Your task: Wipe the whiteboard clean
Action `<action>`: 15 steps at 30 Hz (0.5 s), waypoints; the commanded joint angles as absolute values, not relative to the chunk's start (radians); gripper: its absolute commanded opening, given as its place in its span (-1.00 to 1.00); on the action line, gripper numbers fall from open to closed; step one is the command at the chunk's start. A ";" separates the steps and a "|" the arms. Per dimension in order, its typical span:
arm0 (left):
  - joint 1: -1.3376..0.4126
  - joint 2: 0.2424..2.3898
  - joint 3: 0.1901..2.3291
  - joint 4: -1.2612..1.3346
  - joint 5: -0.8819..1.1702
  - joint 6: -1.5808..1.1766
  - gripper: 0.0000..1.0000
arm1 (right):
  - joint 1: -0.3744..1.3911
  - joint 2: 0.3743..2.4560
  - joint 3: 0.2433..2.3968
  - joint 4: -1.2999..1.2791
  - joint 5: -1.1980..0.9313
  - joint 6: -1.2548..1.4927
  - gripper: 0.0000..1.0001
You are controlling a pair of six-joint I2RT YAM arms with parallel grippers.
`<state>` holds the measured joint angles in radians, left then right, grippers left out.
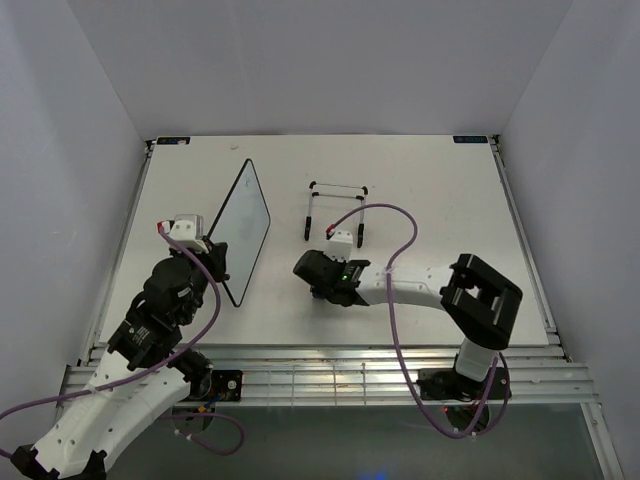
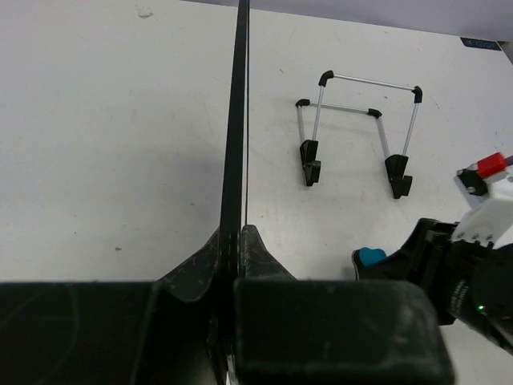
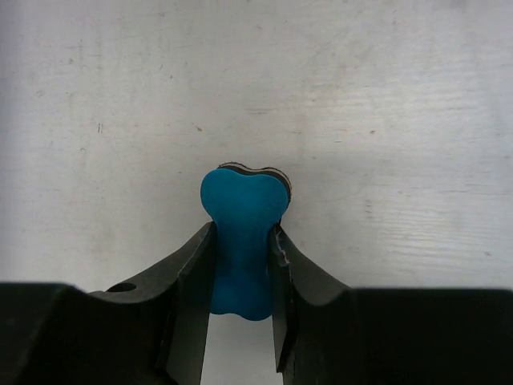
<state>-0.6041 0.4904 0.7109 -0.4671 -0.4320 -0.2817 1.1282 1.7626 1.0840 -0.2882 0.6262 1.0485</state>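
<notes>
- Two grippers show from above: the left gripper (image 1: 219, 262) clamps the near edge of the whiteboard (image 1: 246, 228), which is held on edge in the air over the left part of the table (image 1: 440, 180). The right gripper (image 1: 306, 269) lies low, just right of the board and apart from it. A wire stand (image 1: 336, 206) sits behind it.
- Left wrist: the board runs edge-on straight away from the camera, its rim pinched between both narrow jaws. A blue eraser (image 2: 369, 257) peeks out to the right, near the stand.
- Right wrist: the jaws close on the eraser's waist, over bare table; no board shows.
</notes>
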 commanded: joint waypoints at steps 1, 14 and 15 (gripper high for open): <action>-0.600 0.491 0.739 -0.382 -0.376 -0.301 -1.00 | 1.118 1.585 0.990 -0.169 0.681 0.910 -0.49; -0.600 0.555 0.677 -0.295 0.280 -0.636 -1.00 | 1.083 0.777 0.654 0.023 0.416 0.227 -0.53; -0.600 0.570 0.661 -0.266 0.326 -0.664 -1.00 | 1.083 0.753 0.655 0.011 0.414 0.206 -0.53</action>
<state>-0.6029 0.5236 0.6937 -0.4366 0.0498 -0.5037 1.0828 0.8310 0.6712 -0.0238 0.4656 0.4026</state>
